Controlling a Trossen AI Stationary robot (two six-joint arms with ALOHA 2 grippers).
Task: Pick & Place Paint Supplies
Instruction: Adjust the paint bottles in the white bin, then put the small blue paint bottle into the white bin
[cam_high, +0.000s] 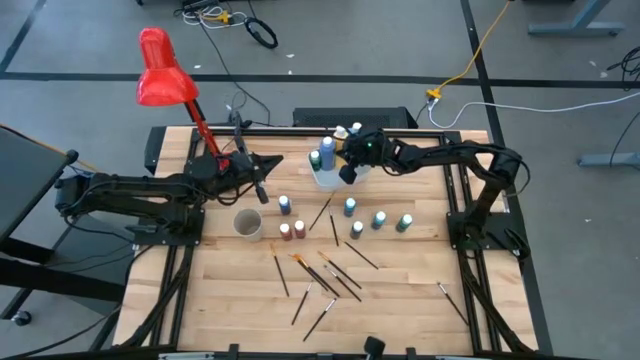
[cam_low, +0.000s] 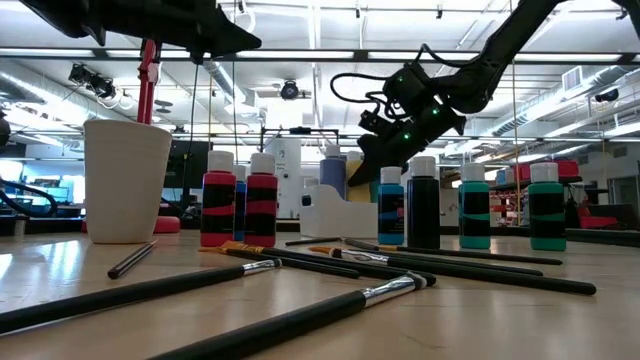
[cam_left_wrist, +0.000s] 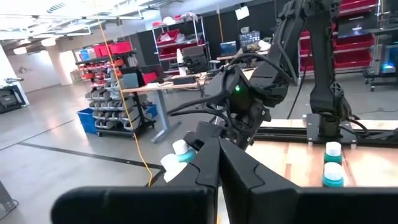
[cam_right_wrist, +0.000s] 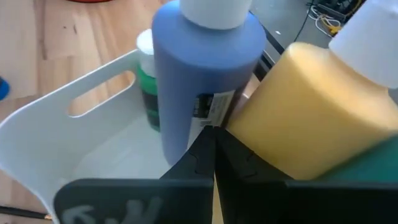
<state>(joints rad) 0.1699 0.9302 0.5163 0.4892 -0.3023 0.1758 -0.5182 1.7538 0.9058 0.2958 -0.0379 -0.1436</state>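
Likely between placements: right gripper (cam_high: 347, 172) over white plastic caddy (cam_right_wrist: 56, 134) holding blue (cam_right_wrist: 202, 81) and yellow paint bottles (cam_right_wrist: 317, 118), jaws pinched empty; left gripper (cam_high: 262, 192) closed, waiting high up behind beige cup (cam_high: 247, 224).

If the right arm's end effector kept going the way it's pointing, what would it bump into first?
Most likely the blue bottle standing in the white tray, just ahead of the shut right end effector. The yellow bottle sits equally close, so depth is uncertain.

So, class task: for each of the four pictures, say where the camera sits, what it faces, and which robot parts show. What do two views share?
High: overhead, facing down; both arms, wooden table.
Low: tabletop level, facing the room; arms enter above.
Left wrist: left end effector shut, facing the right arm.
Right wrist: right end effector shut over the white plastic tray.
Shared: tall blue paint bottle.
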